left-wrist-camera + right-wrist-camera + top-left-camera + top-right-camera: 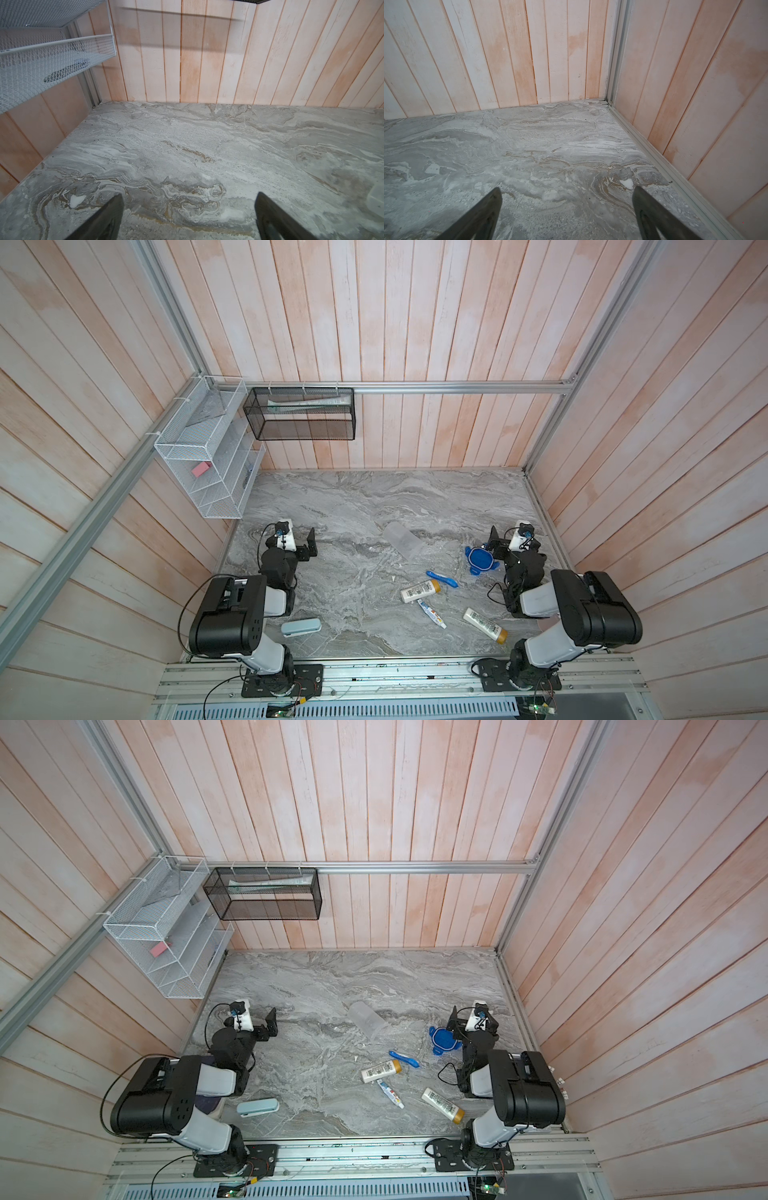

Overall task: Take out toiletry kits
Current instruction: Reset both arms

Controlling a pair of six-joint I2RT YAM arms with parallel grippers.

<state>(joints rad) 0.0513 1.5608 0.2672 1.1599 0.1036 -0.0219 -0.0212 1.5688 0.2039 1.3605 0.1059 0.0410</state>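
The toiletry kits lie loose on the marble table in both top views: a white bottle (419, 590) with an amber cap, a second bottle (485, 624), a small toothpaste tube (431, 613) and a blue toothbrush (441, 578). The clear jar (402, 540) lies on its side behind them, and its blue clip lid (480, 559) sits apart. My left gripper (309, 545) (189, 195) is open over bare marble at the left. Beside the blue lid, my right gripper (494, 541) (566, 189) is open and empty too.
A pale blue oblong case (301, 627) lies near the left arm's base. A white mesh rack (199, 456) hangs on the left wall and a black mesh basket (299, 414) on the back wall. Wooden walls close three sides.
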